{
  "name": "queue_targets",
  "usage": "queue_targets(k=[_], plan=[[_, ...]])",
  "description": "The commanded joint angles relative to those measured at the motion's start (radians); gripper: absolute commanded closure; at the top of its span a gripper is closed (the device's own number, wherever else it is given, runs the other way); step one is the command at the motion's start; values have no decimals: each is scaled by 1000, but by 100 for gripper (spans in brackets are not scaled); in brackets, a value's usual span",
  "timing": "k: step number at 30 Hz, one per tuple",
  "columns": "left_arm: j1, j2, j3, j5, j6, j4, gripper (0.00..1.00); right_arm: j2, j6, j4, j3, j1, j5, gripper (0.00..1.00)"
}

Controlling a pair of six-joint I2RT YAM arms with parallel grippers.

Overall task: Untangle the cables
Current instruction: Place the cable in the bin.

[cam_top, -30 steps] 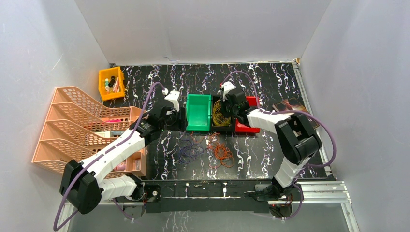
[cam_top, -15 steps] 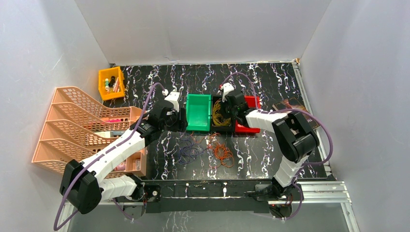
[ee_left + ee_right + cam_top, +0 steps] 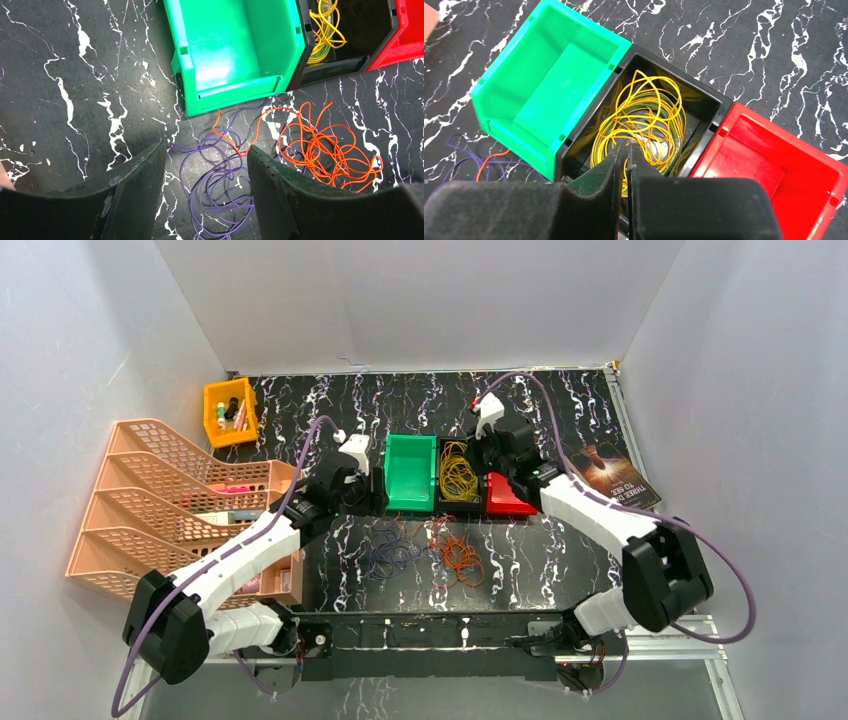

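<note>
Wrist view, left: looks down past the left pincer (image 3: 205, 150), fingers well apart and gripping nothing, onto the black marbled bench (image 3: 75, 75). Frames a loose bunch of purple cables (image 3: 220, 185) in the gap between the fingers, flat on the bench. Shows orange cables (image 3: 330, 155) just right of them, one orange strand crossing the purple. Catches, further back, the green bin (image 3: 235, 45), then the black bin (image 3: 365, 35) holding yellow cables (image 3: 325, 30), then a corner of the red bin (image 3: 410, 30).

Wrist view, right: hangs over the black bin with the right pincer (image 3: 623, 150), fingers nearly together, only a thin slit between them. Cannot tell whether a yellow strand is caught in that slit. Gives what the left wrist does not: the whole yellow coil inside the black bin, dark green strands mixed in, and the inside of the red bin. Cuts off the orange bunch, bar one strand beside a scrap of purple at lower left.

Overhead view: sets the three bins touching in a row at mid-bench, purple and orange bunches in front, towards the arm bases. Adds what neither wrist sees: a peach rack of letter trays (image 3: 150, 490) at the left, a small yellow bin (image 3: 230, 412) behind it, a booklet (image 3: 612, 475) at the right.
</note>
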Motion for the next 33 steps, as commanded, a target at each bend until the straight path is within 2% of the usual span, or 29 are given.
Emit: queue_targets(k=[1, 5, 6, 7, 8, 12, 15, 20, 22, 28, 33], plan=[[5, -36, 1, -13, -8, 18, 40, -107, -7, -38, -45, -1, -3, 84], [5, -28, 2, -9, 0, 15, 40, -159, 4, -49, -72, -1, 22, 81], [4, -27, 2, -8, 1, 16, 40, -160, 5, -47, -72, -1, 29, 77], [5, -24, 2, -5, 1, 19, 40, -146, 13, -41, -66, -1, 38, 69], [5, -20, 9, 0, 1, 19, 40, -117, 31, -35, -45, -1, 45, 67], [5, -24, 15, 3, 14, -5, 39, 110, 64, 33, 108, -4, 16, 69], [5, -28, 16, 4, 8, -2, 39, 218, 50, 22, 191, -5, 27, 69], [5, -37, 13, -1, 12, -8, 39, 283, 39, 19, 214, -9, 61, 69], [5, -37, 13, 0, 15, -12, 39, 290, 35, 16, 217, -9, 63, 71], [5, -46, 11, -9, 20, -14, 39, 318, 21, 4, 198, -9, 59, 90], [5, -48, -4, -5, 13, -8, 39, 315, 25, 12, 156, -9, 58, 93]])
